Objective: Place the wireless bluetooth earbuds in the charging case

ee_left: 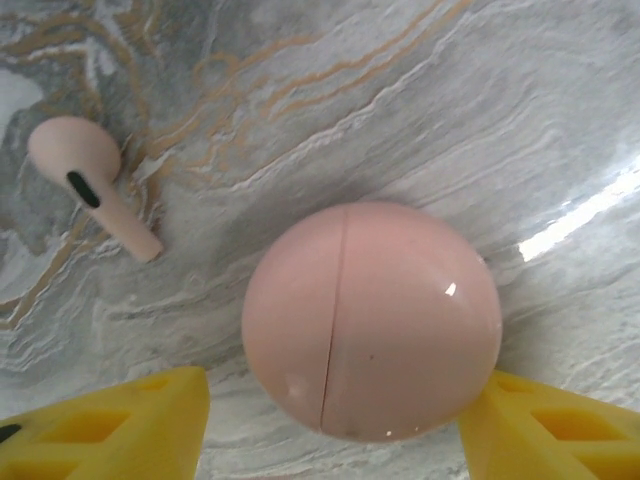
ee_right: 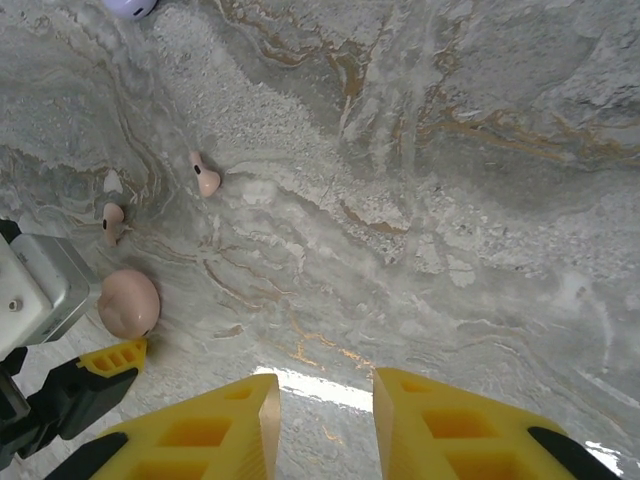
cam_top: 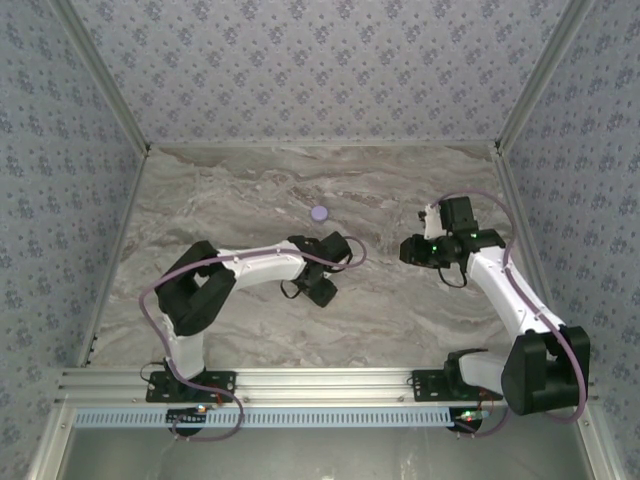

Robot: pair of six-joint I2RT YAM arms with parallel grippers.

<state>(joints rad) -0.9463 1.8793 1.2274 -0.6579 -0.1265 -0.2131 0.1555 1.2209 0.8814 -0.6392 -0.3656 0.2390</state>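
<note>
A smooth, stemmed pink earbud was seen lying ahead-left of the left gripper, whose spread yellow fingers were set either side of the glossy, round, seamed charging case. The right gripper was held parted and empty, angled down over the veined marble table.

The pink case is flanked by the left gripper's yellow fingers, leaving little room at either side. Bare marble is seen ahead of the right gripper, with two earbuds and a lilac case lying well aside.
</note>
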